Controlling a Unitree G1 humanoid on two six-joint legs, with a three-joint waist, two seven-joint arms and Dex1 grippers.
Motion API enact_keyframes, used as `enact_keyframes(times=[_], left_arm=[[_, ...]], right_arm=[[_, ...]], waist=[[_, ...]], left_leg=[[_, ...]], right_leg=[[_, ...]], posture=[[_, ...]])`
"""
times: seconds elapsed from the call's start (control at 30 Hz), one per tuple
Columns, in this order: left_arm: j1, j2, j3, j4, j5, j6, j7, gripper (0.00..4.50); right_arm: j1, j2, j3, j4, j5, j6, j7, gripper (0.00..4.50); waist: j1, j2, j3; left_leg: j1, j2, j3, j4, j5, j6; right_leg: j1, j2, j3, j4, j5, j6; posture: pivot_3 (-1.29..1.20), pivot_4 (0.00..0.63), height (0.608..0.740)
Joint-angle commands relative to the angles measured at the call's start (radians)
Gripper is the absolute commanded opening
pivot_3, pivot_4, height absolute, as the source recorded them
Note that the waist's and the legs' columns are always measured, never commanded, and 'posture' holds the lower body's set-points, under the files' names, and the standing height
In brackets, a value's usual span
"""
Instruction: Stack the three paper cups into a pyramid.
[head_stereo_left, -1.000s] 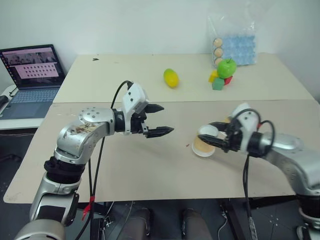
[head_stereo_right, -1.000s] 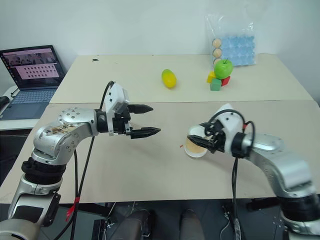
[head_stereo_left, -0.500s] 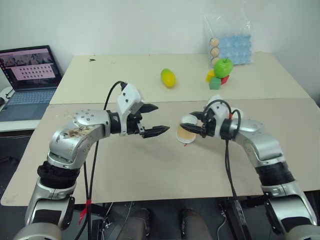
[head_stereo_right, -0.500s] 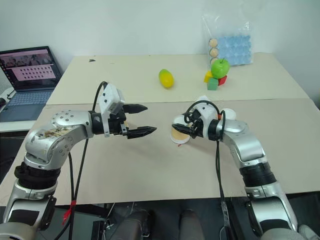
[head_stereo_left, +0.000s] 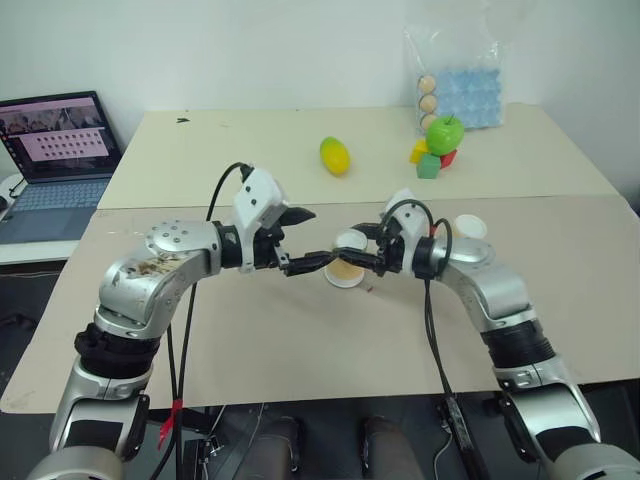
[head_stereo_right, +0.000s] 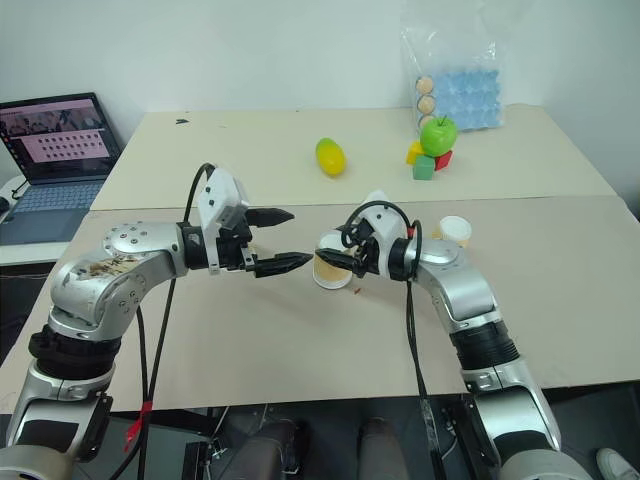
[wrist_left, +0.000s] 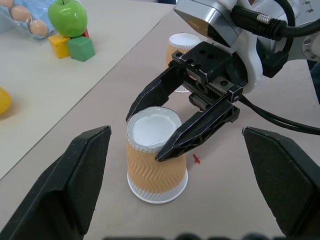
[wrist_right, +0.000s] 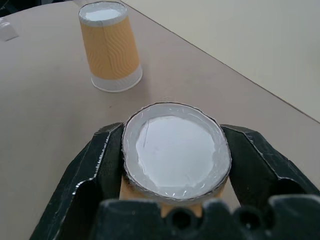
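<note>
We saw the right hand (wrist_left: 167, 127) with its two fingers on either side of an upturned paper cup (wrist_left: 155, 155) that stood base-up on the table (head_stereo_left: 300, 340), the fingers set against its top edge. The left hand (head_stereo_left: 308, 240) hung wide open and empty just beside it. A second cup (wrist_right: 110, 47) stood upturned nearby.

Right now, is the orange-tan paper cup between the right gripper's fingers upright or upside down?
Upside down: the orange-tan paper cup stands on its wide white rim, closed base up.
</note>
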Motion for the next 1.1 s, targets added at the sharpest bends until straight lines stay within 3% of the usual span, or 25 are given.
enact_keyframes(times=[0.03,0.23,0.37,0.5,0.7,0.87,1.1], left_arm=[[-0.019,-0.003,0.008,-0.011,-0.001,-0.020,-0.005,4.50],[-0.021,-0.007,0.008,-0.008,-0.002,-0.020,-0.009,4.50],[-0.014,-0.009,-0.003,-0.011,0.001,-0.022,-0.015,4.50],[-0.007,-0.018,-0.010,-0.015,0.001,-0.023,-0.014,4.50],[-0.014,-0.019,-0.012,-0.007,0.003,-0.032,-0.021,4.50],[-0.026,-0.030,-0.023,0.021,0.011,-0.057,-0.034,4.50],[-0.050,-0.047,-0.031,0.054,0.018,-0.079,-0.046,4.50]], right_arm=[[0.003,0.003,-0.031,-0.047,0.004,0.007,-0.009,4.48],[0.010,-0.023,-0.062,-0.072,0.019,0.026,-0.002,4.48],[-0.003,-0.084,-0.211,-0.151,0.157,0.116,0.029,4.48],[0.041,-0.246,-0.390,-0.238,0.273,0.220,0.075,4.48],[0.272,-0.376,-0.575,-0.232,0.125,0.117,-0.058,4.48],[0.449,-0.309,-0.691,-0.269,0.107,0.074,-0.158,4.48],[0.531,-0.202,-0.673,-0.259,0.114,0.010,-0.180,4.48]], waist=[[0.000,0.000,0.000],[0.000,0.000,0.000],[0.006,0.000,0.000],[0.013,0.001,0.001],[0.021,0.000,0.000],[0.021,0.001,0.000],[0.013,0.001,0.000]], left_leg=[[0.000,0.000,0.000,0.000,0.000,0.000],[0.000,0.000,0.000,0.000,0.000,0.000],[0.000,0.000,0.000,0.000,0.000,0.000],[0.000,0.000,0.000,0.000,0.000,0.000],[0.000,0.000,0.000,0.000,0.000,0.000],[0.000,0.001,0.002,0.000,0.000,0.000],[0.001,0.003,0.003,0.000,0.000,0.000]], right_leg=[[0.000,0.000,0.000,0.000,0.000,0.000],[0.000,0.000,0.000,0.000,0.000,0.000],[0.000,0.000,0.000,0.000,0.000,0.000],[0.000,-0.001,0.000,-0.001,0.000,0.000],[0.002,-0.001,0.000,-0.002,0.000,0.001],[0.001,-0.001,0.002,-0.001,-0.001,0.001],[0.002,0.001,0.002,-0.002,-0.003,0.005]], posture=[[0.00,0.150,0.740],[0.00,0.150,0.740],[0.00,0.150,0.740],[0.00,0.150,0.740],[0.00,0.150,0.740],[0.00,0.150,0.740],[0.00,0.150,0.740]])
